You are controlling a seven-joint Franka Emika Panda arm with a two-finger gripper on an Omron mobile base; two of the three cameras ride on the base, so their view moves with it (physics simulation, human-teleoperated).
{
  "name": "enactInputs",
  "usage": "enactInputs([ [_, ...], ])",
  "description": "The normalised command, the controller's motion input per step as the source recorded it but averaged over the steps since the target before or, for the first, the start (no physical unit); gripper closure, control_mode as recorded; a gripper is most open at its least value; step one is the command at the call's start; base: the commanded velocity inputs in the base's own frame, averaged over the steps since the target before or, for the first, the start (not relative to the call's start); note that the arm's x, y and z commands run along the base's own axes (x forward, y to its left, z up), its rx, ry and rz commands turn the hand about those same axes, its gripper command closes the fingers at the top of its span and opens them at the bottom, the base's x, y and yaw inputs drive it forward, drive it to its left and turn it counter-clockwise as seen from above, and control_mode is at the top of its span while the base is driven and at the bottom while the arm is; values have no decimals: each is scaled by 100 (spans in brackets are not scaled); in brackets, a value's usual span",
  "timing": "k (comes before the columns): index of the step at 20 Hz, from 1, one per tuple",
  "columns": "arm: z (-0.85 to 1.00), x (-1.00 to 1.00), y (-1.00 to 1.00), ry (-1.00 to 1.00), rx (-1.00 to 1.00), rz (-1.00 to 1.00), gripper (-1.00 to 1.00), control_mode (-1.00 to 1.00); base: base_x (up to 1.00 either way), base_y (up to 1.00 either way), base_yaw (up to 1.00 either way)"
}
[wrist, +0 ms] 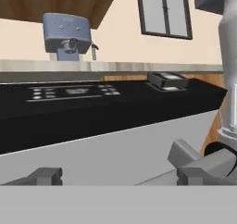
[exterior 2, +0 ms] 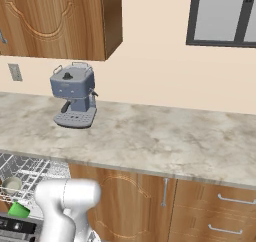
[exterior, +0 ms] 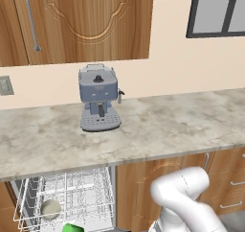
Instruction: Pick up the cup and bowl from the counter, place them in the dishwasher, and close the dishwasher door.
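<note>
- Bowl and cup are seen already loaded in the dishwasher's white wire rack, at the lower left of the left base view; the bowl lies just above and left of the green cup.
- In the right base view the same pair is found at the lower left edge: the bowl above, the cup just below it, both inside the rack.
- The counter carries no cup or bowl; a grey-blue coffee machine stands on it toward the wall, left of centre.
- The pick-and-place part of the task is therefore judged done; closing is what remains.
- The dishwasher door is viewed from low down in the hand view as a light grey panel with a black control strip along its top edge, so it is judged not yet closed.
- The gripper is set close against the door's grey face at the bottom of the hand view; its fingertips stand well apart with nothing between them.
- The white arm is bent down at the lower right of the left base view.
</note>
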Motion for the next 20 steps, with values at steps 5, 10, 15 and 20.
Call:
enactInputs([
  [5, -2, 100, -68, 0, 15, 8, -100, -100, 0, 0, 0],
  [10, 0, 98, -77, 0, 9, 2, -100, -100, 0, 0, 0],
  [15, 0, 100, -87, 0, 16, 0, -100, -100, 0, 0, 0],
  [20, 0, 100, -91, 0, 21, 0, -100, -100, 0, 0, 0],
])
